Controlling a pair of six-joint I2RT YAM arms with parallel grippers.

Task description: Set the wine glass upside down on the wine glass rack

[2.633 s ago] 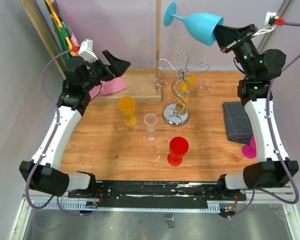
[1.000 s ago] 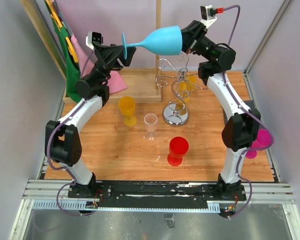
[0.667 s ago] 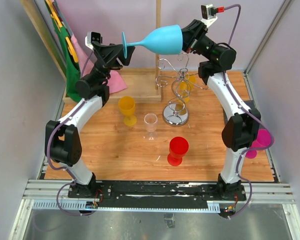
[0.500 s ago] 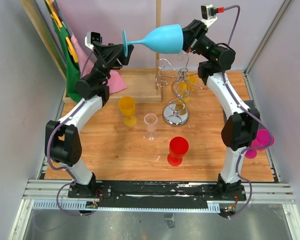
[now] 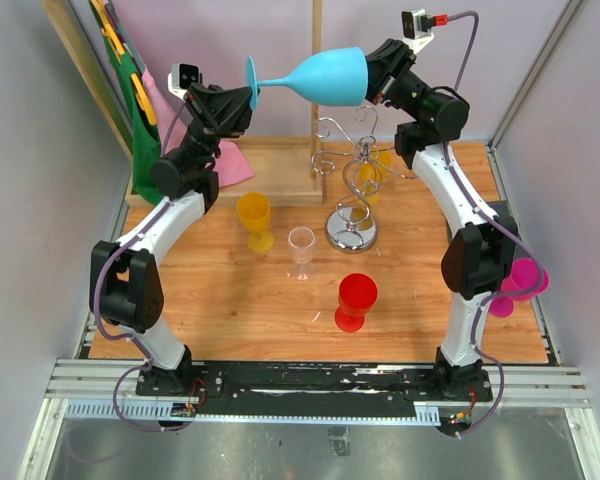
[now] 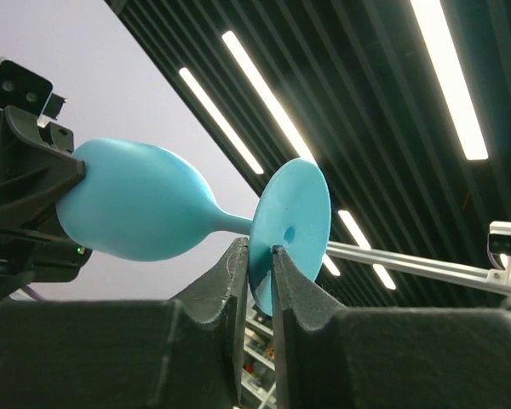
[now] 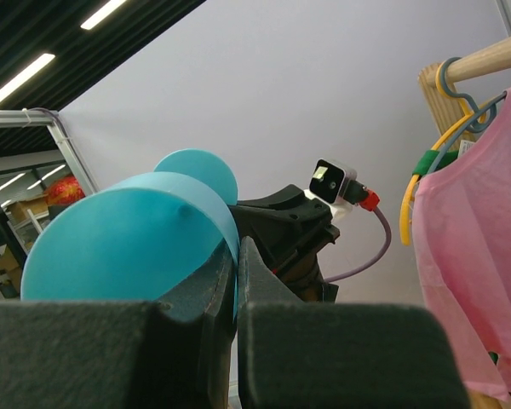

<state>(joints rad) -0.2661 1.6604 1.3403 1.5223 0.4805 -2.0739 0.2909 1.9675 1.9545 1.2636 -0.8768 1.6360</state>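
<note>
The light blue wine glass (image 5: 325, 78) lies sideways high in the air above the back of the table, bowl to the right, foot to the left. My right gripper (image 5: 372, 80) is shut on the bowl's rim (image 7: 235, 247), one finger inside and one outside. My left gripper (image 5: 248, 100) has its fingers against both faces of the round foot (image 6: 294, 213), pinching its lower edge. In the left wrist view the wine glass (image 6: 145, 204) reaches from the foot to the right gripper's black fingers. The chrome wine glass rack (image 5: 358, 175) stands on the table below, with an orange glass hung on it.
On the table stand a yellow glass (image 5: 253, 215), a clear glass (image 5: 301, 245) and a red glass (image 5: 356, 298). A magenta glass (image 5: 520, 280) sits at the right edge. A wooden post (image 5: 317, 90) rises behind the rack; pink cloth (image 5: 230, 165) lies back left.
The left gripper has closed its fingers onto the glass's foot and moved well up. The right gripper and the glass have held almost still.
</note>
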